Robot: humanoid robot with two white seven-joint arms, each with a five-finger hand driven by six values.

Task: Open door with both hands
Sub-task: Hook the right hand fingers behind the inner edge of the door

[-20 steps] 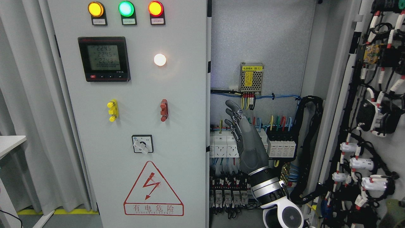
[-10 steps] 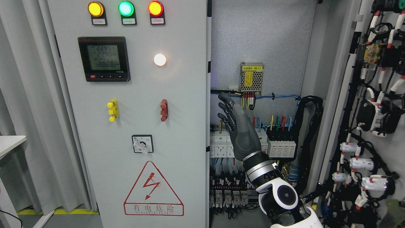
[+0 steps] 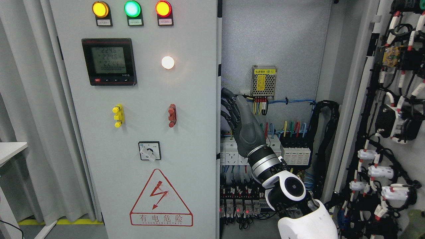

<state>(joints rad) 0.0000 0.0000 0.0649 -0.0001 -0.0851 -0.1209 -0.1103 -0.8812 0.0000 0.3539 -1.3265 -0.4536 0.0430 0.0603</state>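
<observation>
The grey left cabinet door stands shut and carries three lamps, a meter, a rotary switch and a red warning triangle. The right door is swung open at the far right, its wired inner face showing. My right hand comes up from the lower right inside the open cabinet. Its fingers are spread and slightly bent, reaching left to the free edge of the left door. I cannot tell whether they touch that edge. It holds nothing. My left arm is out of view.
Behind the hand are a yellow-labelled power supply, rows of breakers with coloured wires and a black cable conduit. A grey curtain and a white table corner are at the left.
My right hand has moved up and to the left, from the middle of the open cabinet to the free edge of the left door. The forearm has come further into view.
</observation>
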